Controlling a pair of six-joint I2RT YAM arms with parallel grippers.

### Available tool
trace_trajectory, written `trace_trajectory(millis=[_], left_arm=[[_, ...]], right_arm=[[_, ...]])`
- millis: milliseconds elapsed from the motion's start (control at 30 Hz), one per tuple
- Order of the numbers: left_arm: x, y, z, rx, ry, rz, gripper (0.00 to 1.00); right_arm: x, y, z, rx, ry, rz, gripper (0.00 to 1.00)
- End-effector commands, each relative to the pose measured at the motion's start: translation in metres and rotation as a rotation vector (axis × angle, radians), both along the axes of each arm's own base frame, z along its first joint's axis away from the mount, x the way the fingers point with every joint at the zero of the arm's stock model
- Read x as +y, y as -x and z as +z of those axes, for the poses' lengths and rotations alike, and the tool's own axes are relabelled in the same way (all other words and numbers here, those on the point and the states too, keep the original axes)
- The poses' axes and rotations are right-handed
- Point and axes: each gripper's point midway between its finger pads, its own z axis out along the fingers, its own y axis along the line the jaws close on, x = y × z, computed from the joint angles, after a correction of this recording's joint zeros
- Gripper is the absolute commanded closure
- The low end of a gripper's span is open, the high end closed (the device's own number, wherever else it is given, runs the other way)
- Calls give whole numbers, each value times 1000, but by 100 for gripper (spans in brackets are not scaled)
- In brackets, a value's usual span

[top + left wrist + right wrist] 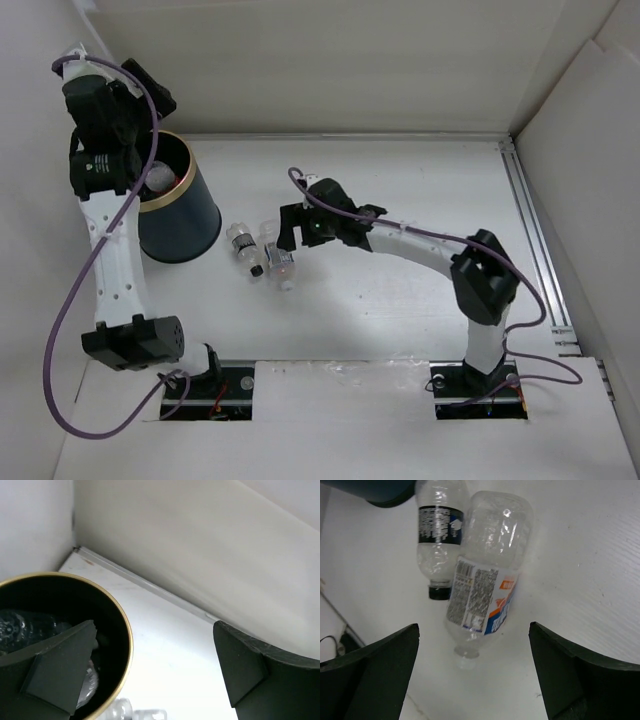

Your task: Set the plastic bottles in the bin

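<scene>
The navy bin with its gold rim stands at the left. Clear bottles lie inside it. My left gripper is open and empty over the bin's far edge, its midpoint above the table beside the rim. Two bottles lie side by side on the table right of the bin: one with a black label and black cap, and one with a white, blue and orange label. My right gripper is open above them, its fingers either side of the white-labelled bottle's cap end, not touching it.
White walls close in the table at the back and on both sides. A metal rail runs along the right edge. Purple cables loop beside each arm. The bin's side shows just past the bottles.
</scene>
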Motion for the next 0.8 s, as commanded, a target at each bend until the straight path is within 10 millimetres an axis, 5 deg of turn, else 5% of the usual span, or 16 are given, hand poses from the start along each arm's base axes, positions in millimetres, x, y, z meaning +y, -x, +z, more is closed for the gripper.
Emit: trace_trajectory(millis=[0, 167, 300, 500, 667, 767], left_arm=[[-33, 29, 11, -17, -22, -185, 0], [-65, 55, -7, -22, -23, -303, 0], [-75, 67, -43, 36, -2, -350, 0], [-82, 80, -70, 51, 10, -377, 0], [-96, 80, -76, 44, 37, -463, 0], [-102, 71, -86, 54, 74, -500, 0]], right_arm=[[18, -8, -9, -17, 43, -24, 6], [36, -8, -36, -3, 124, -30, 6], [44, -5, -56, 0, 192, -39, 5], [29, -8, -100, 28, 351, -89, 8], [0, -7, -123, 24, 458, -155, 22], [-16, -11, -124, 39, 461, -186, 53]])
